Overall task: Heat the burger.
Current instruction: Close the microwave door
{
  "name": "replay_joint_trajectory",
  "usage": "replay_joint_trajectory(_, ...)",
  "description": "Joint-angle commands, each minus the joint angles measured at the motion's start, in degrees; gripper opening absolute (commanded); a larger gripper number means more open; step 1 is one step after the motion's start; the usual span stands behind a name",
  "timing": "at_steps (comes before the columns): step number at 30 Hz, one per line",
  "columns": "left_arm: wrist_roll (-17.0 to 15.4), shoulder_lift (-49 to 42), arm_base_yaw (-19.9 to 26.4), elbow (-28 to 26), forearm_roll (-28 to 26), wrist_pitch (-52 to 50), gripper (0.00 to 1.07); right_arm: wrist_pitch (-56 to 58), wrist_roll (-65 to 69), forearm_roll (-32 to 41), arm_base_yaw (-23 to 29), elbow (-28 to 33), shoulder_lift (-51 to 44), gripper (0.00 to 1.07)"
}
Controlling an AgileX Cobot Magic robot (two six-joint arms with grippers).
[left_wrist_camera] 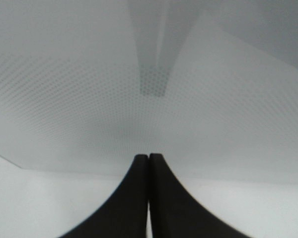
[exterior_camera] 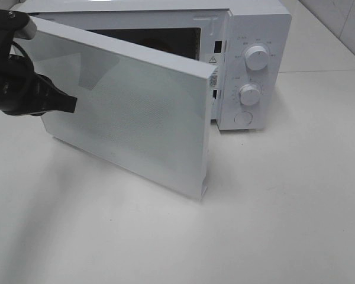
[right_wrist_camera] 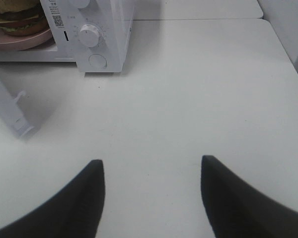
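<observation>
While at door [exterior_camera: 142, 124], left pincer [exterior_camera: 71, 104] closed

The left gripper [left_wrist_camera: 149, 157] had its black jaws pressed flat together, and its arm came in low from the left side. The right gripper [right_wrist_camera: 151, 171] pointed down at a slant, jaws spread wide apart.

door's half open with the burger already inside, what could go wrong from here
1. The shut left gripper faces the smooth microwave door with only its narrow tip, so it may slide off and leave the door ajar.
2. A hard push could shove the microwave back across the table instead of latching, jolting the burger on its pink plate.
</observation>
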Motion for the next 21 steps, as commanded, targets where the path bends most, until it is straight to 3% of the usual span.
replay_joint_trajectory(1,-0.11,1.09,-0.92,-1.43,-0.74,-0.40,0.00,-0.97,-0.40,-0.11,-0.23,0.17,-1.32,0.55)
replay_joint_trajectory(11,-0.11,7.62,-7.28,-7.51,-0.69,-6.47,0.00,-0.97,-0.40,-0.11,-0.23,0.17,-1.32,0.55)
replay_joint_trajectory(19,-0.11,11.23,-8.94,-12.09,-0.69,-7.51,0.00,-0.97,-0.29,-0.11,-0.23,0.17,-1.32,0.55)
replay_joint_trajectory(21,-0.57,14.04,-8.94,-15.53,-0.69,-6.53,0.00,-0.97,-0.29,-0.11,-0.23,0.17,-1.32,0.55)
